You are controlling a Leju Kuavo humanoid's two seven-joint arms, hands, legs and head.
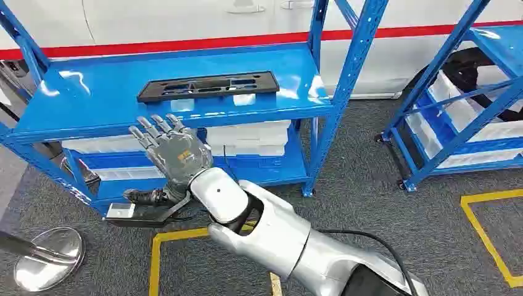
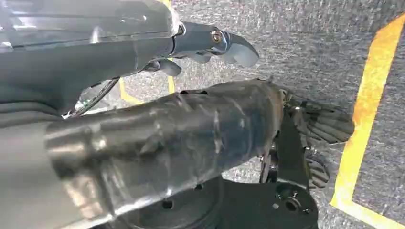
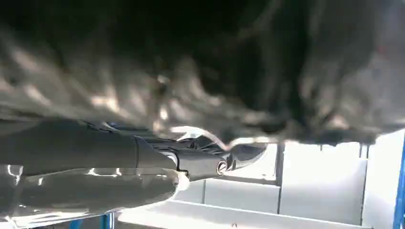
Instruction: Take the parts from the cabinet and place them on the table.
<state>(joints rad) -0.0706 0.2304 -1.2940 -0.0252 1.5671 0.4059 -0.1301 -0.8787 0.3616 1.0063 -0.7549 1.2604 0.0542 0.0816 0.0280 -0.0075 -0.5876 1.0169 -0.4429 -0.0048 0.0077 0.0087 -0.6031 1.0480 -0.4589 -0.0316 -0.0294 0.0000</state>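
A long black slotted part [image 1: 208,86] lies flat on the top level of the blue cabinet [image 1: 92,102]. My right hand [image 1: 169,151] is raised in front of that level's front edge, below and left of the part. Its back faces the camera, its fingers are spread upward, and it holds nothing. In the right wrist view its fingers point toward white panels, and the thumb above them is a dark blur. My left hand [image 2: 95,62] hangs low over the floor with its thumb [image 2: 229,45] stuck out and nothing in it.
White bins [image 1: 247,139] fill the cabinet's lower levels. A black bracket-like piece with a white tag [image 1: 139,213] is fixed to my right wrist. A silver stand base [image 1: 46,256] is at the left. A second blue rack [image 1: 456,117] stands at the right.
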